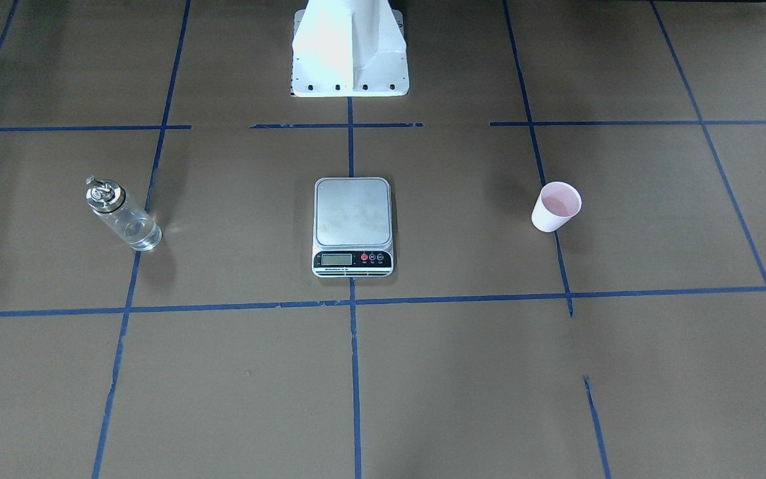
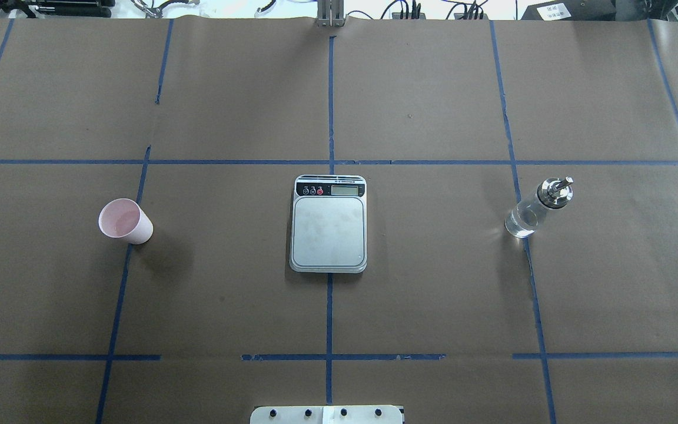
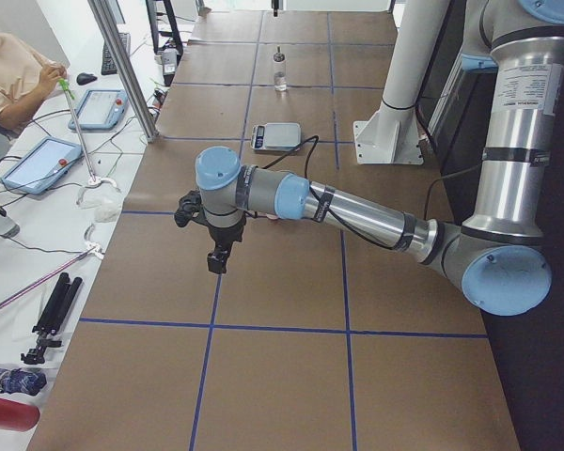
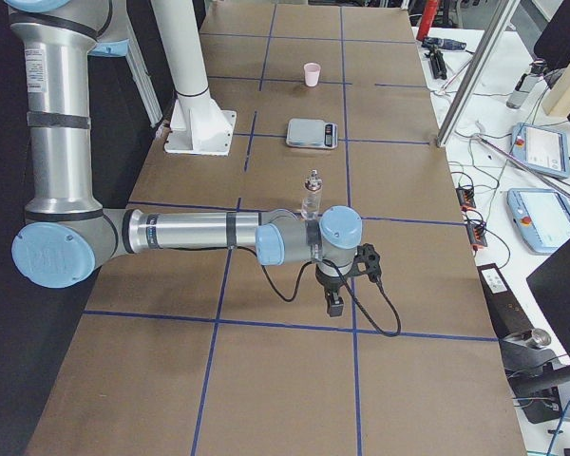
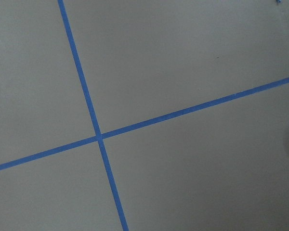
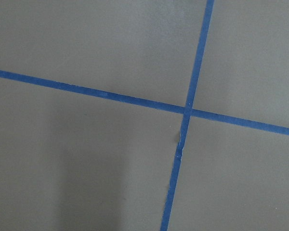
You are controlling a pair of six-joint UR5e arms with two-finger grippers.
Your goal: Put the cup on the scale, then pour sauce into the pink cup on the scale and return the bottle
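- The cup (image 2: 125, 221) stands upright on the desk (image 2: 433, 294), on the robot's left side and well apart from the scale (image 2: 328, 231). It looks light and thin. A hard squeeze could squash it, and a bump could knock it over.
- The scale sits in the middle with nothing on its top. If the cup lands near the edge, it could tip off, or wobble when the pouring starts.
- The bottle (image 2: 536, 207) stands upright on the robot's right side, far from the scale. It is smooth glass, so I think it could slip or turn in a weak grip.
- The sauce (image 2: 521, 221) is clear and hard to see. The spout is small and the cup is narrow, so a fast tilt could splash sauce onto the scale's buttons.
- The left claw (image 3: 218, 258) hangs over the desk, out past the cup. I cannot tell if it is released or clenched.
- The right claw (image 4: 334, 304) hangs out past the bottle, and I cannot tell its state either. Both must travel a long way, so a low swing could hit something.
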